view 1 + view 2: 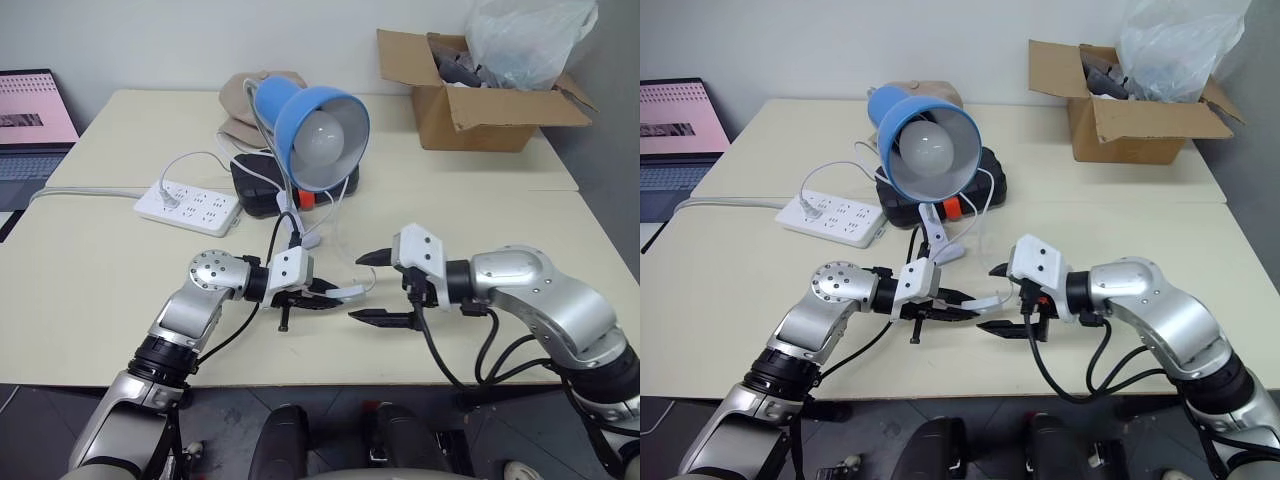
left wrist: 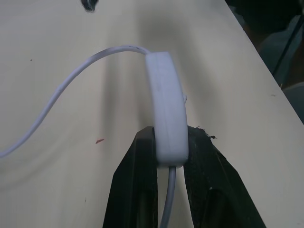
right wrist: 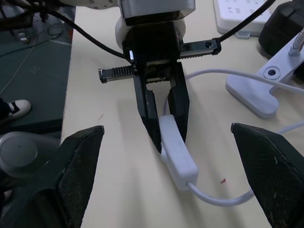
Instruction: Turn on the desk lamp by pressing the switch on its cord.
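- The left gripper (image 1: 318, 294) clamps the switch (image 3: 176, 154) by its edges.
- The right gripper (image 1: 377, 287), jaws wide apart, should close squarely over the switch's button.

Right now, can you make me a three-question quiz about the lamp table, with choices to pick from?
1. Where is the cardboard box?
A. At the table's far right corner
B. Under the lamp
C. Beside the power strip

2. What colour is the shade of the desk lamp?
A. Red
B. Blue
C. Green

3. What is the left gripper doing?
A. Hanging open over the table
B. Pinching the switch on the cord
C. Holding the bulb

Answers:
1. A, the box sits at the far right, away from the white power strip.
2. B, the dome around the white bulb is blue.
3. B, its jaws are shut on one end of the switch, while the right gripper faces it with jaws wide apart.
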`<act>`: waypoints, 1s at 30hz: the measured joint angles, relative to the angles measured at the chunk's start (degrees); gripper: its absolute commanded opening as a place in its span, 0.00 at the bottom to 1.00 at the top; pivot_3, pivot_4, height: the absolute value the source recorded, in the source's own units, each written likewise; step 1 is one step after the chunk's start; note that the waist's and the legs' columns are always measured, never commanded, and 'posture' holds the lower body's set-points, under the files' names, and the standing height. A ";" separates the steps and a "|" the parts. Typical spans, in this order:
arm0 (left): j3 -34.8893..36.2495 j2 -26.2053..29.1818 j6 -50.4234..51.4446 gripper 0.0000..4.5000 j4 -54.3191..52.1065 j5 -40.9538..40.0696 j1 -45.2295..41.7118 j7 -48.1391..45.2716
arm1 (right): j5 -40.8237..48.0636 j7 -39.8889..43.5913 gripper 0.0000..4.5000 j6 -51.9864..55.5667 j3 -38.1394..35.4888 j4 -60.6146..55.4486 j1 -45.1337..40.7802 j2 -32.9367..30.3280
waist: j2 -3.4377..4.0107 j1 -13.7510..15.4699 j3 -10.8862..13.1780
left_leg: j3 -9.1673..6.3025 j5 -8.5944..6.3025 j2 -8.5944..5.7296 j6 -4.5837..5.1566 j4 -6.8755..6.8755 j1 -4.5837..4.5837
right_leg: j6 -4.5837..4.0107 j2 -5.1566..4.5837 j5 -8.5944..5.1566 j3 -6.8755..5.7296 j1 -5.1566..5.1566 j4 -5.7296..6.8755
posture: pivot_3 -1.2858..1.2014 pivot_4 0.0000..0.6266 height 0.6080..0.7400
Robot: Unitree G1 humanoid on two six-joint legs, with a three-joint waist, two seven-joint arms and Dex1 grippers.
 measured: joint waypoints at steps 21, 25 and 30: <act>-0.15 -0.65 1.01 0.09 -0.01 0.49 -0.04 2.02 | -9.45 2.48 0.70 -7.48 4.72 8.57 -0.91 3.23 | 0.00 0.00 0.00 | 0.00 0.00 0.01 0.00 0.01 0.00 | 0.00 0.03 0.00 0.00 0.00 0.03 | 0.52 0.24 1.00; -0.15 -0.65 1.01 0.09 -0.01 0.57 -0.13 2.21 | -10.14 2.75 0.48 -8.32 4.72 9.68 -0.91 3.28 | 0.00 0.01 0.00 | 0.01 0.00 0.01 0.00 0.02 0.00 | 0.00 0.03 0.00 0.01 0.00 0.03 | 0.52 0.24 1.00; -0.22 -0.57 0.94 0.09 -0.04 0.73 -0.16 2.03 | -11.24 3.46 0.23 -8.91 4.71 9.96 -0.91 3.36 | 0.00 0.00 0.00 | 0.01 0.00 0.01 0.00 0.02 0.00 | 0.00 0.03 0.00 0.01 0.00 0.03 | 0.52 0.24 1.00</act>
